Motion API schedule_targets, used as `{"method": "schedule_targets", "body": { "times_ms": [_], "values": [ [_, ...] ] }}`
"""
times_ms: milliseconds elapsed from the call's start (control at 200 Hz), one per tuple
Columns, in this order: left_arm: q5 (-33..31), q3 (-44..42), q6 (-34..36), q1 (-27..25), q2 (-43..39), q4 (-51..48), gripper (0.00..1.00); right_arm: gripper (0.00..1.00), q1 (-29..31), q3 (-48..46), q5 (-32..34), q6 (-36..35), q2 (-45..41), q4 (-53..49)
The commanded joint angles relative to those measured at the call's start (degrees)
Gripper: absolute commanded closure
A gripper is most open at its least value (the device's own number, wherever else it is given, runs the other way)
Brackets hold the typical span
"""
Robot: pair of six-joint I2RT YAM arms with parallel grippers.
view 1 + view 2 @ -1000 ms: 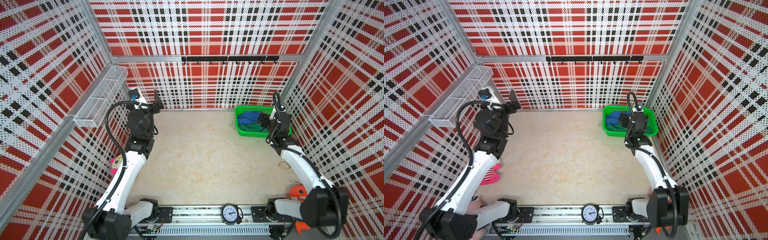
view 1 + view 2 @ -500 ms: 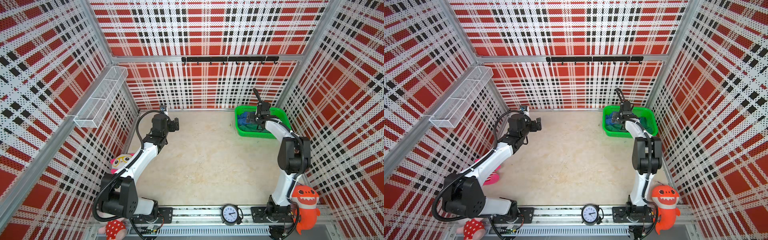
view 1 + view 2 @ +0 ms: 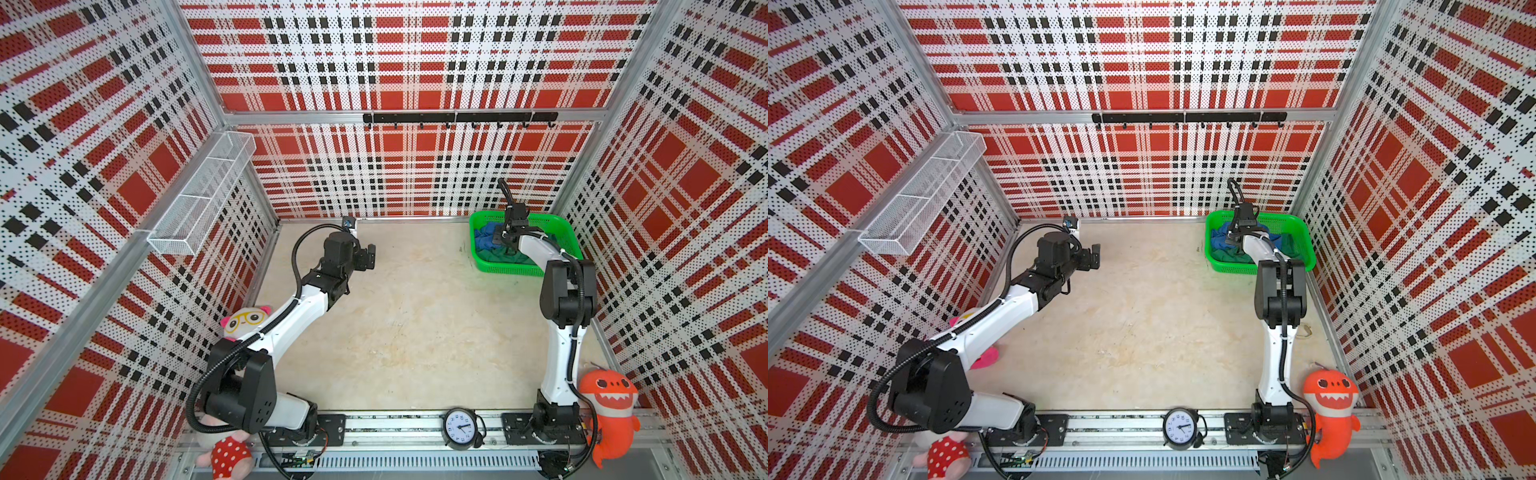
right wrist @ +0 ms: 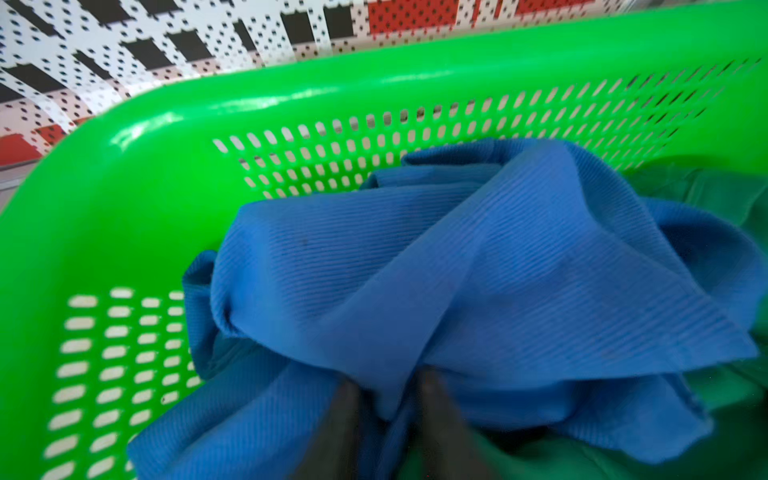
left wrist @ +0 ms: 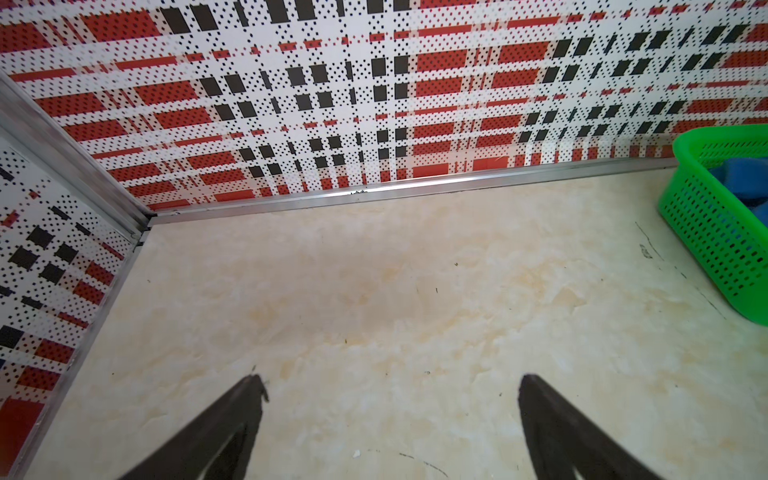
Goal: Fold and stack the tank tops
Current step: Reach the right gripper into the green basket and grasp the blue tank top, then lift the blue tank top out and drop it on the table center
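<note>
Two tank tops lie crumpled together in the bright green basket (image 3: pixel 540 217) (image 3: pixel 1280 219) (image 4: pixel 374 62) at the back right. The blue tank top (image 3: pixel 483 240) (image 3: pixel 1218 242) (image 4: pixel 457 270) lies on top, and the dark green tank top (image 3: pixel 505 261) (image 3: pixel 1235 258) (image 4: pixel 731 195) lies under and beside it. My right gripper (image 3: pixel 497 241) (image 3: pixel 1231 239) (image 4: pixel 386 386) is down inside the basket, shut on a fold of the blue tank top. My left gripper (image 3: pixel 370 257) (image 3: pixel 1096 255) (image 5: pixel 388 378) hovers open over the bare table at the back left and holds nothing.
The basket's near wall (image 5: pixel 706 216) shows in the left wrist view. A wire shelf (image 3: pixel 199 199) hangs on the left wall and a hook rail (image 3: pixel 457 118) on the back wall. A clock (image 3: pixel 459 428) and plush toys (image 3: pixel 606 399) (image 3: pixel 245 320) sit along the front rail and left edge.
Both arms have stretched out and down from a raised pose. The right gripper has gone into the basket and shut on the blue tank top. The left gripper stays open.
</note>
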Motion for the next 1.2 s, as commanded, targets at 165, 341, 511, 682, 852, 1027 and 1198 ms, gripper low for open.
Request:
{"method": "schedule_targets", "body": {
  "times_ms": [165,341,511,682,852,1027,1198],
  "values": [
    [-2.92,1.38,2.4,-0.18,-2.32,-1.43,0.02,1.0,-0.29,-2.74,5.03,-7.6,-12.89,1.52],
    [-1.93,1.5,2.15,-0.27,-2.85,-1.52,0.02,1.0,-0.33,-4.37,4.67,-9.85,-19.45,-1.38],
    [-1.93,1.44,2.13,-0.27,-3.16,-1.52,0.02,1.0,0.31,-6.86,1.53,-8.37,-28.75,-0.99],
    [-0.44,1.58,1.64,-0.27,-2.85,-1.52,0.02,1.0,4.76,-0.64,-1.82,-8.78,-35.23,-5.64],
    [3.1,1.86,0.21,-0.1,-2.5,-1.52,0.02,1.0,14.81,4.54,-1.63,-11.88,-39.14,-9.63],
    [7.16,2.2,-1.85,1.48,-2.4,-1.3,0.02,1.0,21.3,3.13,-12.18,-6.45,-41.12,-10.4],
    [11.55,2.03,-4.87,4.73,-2.64,-0.21,0.02,1.0,27.12,-6.48,-18.03,-1.79,-37.9,-6.16]
  ]
}}
